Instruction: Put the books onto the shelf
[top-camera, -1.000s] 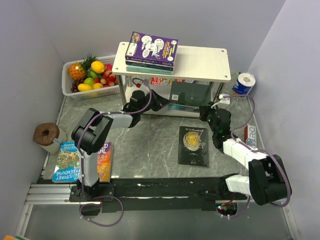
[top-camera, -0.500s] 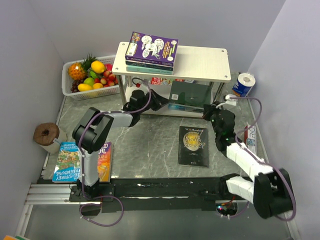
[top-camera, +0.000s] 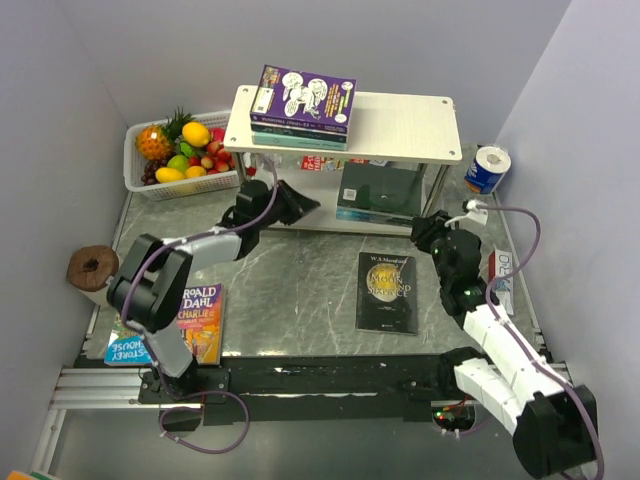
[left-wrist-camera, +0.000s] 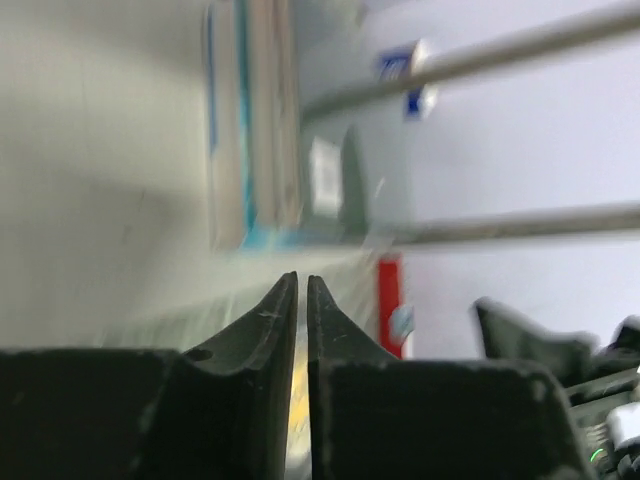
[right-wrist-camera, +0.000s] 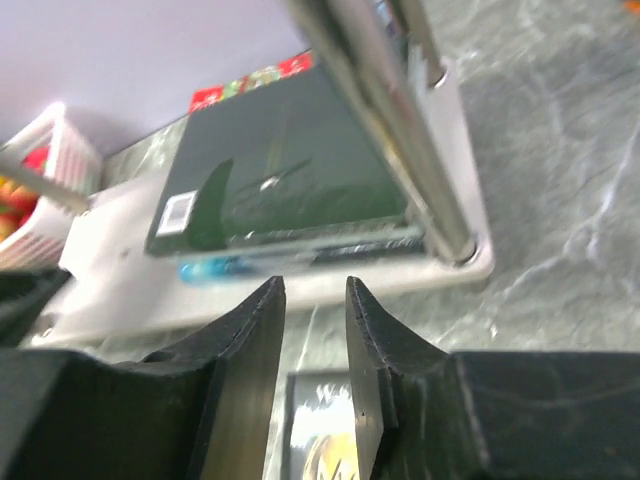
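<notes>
Arms backed off shelf (top-camera: 400, 125); left gripper (left-wrist-camera: 302, 282) barely ajar, right gripper (right-wrist-camera: 312, 290) open, both empty. Black book (top-camera: 388, 290) just below right gripper: pinch edge squarely.

Matt black plastic fingers (right-wrist-camera: 240, 340) on the right gripper (right-wrist-camera: 313, 290). Just ahead, a polished metal leg (right-wrist-camera: 385, 140), a glossy dark green book (right-wrist-camera: 290, 170), a pale matt wood shelf (right-wrist-camera: 120, 290) board. Underneath, smooth grey marbled table (right-wrist-camera: 560, 150).

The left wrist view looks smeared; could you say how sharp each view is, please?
Left wrist: the books and shelf legs are streaked with blur, only the fingers crisp. Right wrist: softer focus, the near metal leg blurred, a pale sheen on the dark green book. Top external: sharp and evenly lit, soft shadow under the shelf.
</notes>
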